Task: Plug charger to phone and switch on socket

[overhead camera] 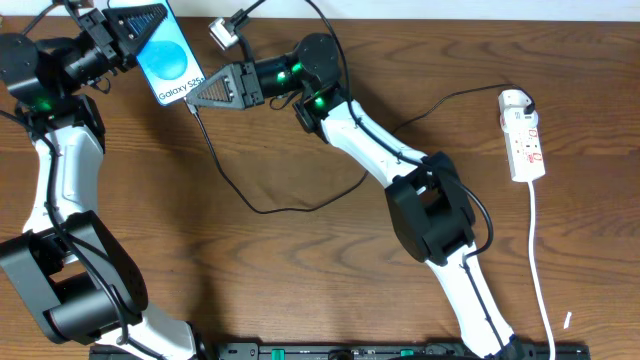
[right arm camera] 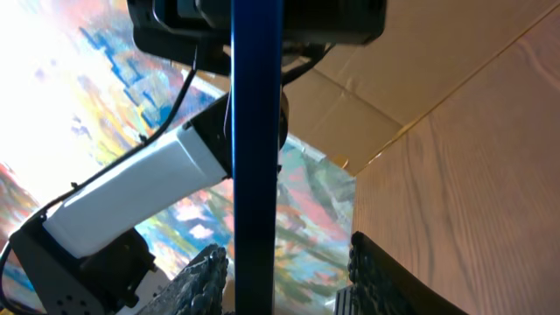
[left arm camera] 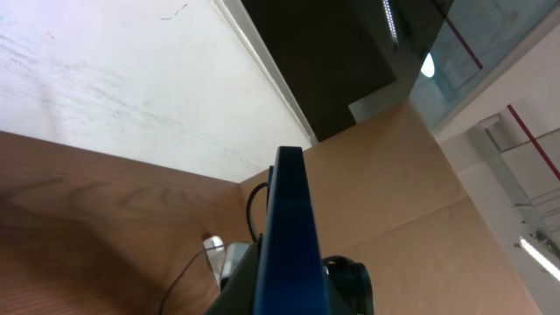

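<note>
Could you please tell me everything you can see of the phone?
The phone is a slim black-framed slab whose pale screen shows a blue circle and dark "Galaxy S25+" text. Screen up and tilted, it is at the far left. The left gripper clamps its upper end; the right gripper has its fingers apart astride its lower edge.

Overhead: bright, even light from above, sharp throughout. Soft, faint shadows beside my arms on table. Phone screen glows, text readable, no glare. Left wrist view: phone edge too near, dark, blurred; ceiling lamps burn white at upper right. Right wrist view: left half blown out, smeared into colour blotches; phone edge soft; my finger pads at bottom dim, slightly blurred.
</note>
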Robot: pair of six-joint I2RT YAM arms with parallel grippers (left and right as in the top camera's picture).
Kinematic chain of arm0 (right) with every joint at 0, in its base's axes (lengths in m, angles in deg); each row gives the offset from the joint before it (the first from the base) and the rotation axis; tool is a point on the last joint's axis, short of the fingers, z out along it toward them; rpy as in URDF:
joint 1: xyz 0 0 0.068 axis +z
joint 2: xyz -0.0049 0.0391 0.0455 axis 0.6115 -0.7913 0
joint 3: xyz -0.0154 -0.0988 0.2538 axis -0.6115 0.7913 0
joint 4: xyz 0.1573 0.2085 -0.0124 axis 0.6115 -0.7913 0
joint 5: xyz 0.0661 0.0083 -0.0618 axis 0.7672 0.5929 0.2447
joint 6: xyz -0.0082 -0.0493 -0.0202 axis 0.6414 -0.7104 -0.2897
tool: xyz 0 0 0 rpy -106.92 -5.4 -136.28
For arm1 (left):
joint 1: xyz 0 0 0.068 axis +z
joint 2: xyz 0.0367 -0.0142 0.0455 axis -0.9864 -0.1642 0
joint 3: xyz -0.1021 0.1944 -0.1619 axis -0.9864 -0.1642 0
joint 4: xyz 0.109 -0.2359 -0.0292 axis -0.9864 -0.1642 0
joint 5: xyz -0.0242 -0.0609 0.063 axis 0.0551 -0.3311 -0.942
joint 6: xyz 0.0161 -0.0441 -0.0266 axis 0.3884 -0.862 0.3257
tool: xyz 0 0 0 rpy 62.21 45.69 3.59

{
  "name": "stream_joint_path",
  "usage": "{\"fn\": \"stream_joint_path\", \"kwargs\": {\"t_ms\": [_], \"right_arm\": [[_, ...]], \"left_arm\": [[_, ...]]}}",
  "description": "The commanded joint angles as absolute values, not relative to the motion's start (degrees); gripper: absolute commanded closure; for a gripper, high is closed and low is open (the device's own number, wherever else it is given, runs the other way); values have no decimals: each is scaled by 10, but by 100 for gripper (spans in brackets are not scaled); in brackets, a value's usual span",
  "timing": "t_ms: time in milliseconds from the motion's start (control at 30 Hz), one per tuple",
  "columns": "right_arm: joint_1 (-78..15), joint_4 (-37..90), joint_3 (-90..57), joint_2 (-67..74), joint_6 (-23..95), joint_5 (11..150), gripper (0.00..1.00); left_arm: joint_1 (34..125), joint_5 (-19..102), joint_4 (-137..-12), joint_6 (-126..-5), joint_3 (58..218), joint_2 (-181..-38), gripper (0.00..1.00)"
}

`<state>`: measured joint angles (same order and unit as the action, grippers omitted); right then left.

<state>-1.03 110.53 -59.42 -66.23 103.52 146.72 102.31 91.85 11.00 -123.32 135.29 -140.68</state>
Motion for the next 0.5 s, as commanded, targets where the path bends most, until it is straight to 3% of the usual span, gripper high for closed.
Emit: {"fn": "stream_joint_path", "kwargs": {"t_ms": [0, 467], "right_arm": [[2, 1107, -600, -651, 1031, 1482, 57], [6, 1107, -600, -651, 1032, 1491, 71]], "left_arm": [[1027, 911, 115, -1237, 1361, -1394, 93], [1040, 904, 115, -1238, 1361, -1394, 93]]}}
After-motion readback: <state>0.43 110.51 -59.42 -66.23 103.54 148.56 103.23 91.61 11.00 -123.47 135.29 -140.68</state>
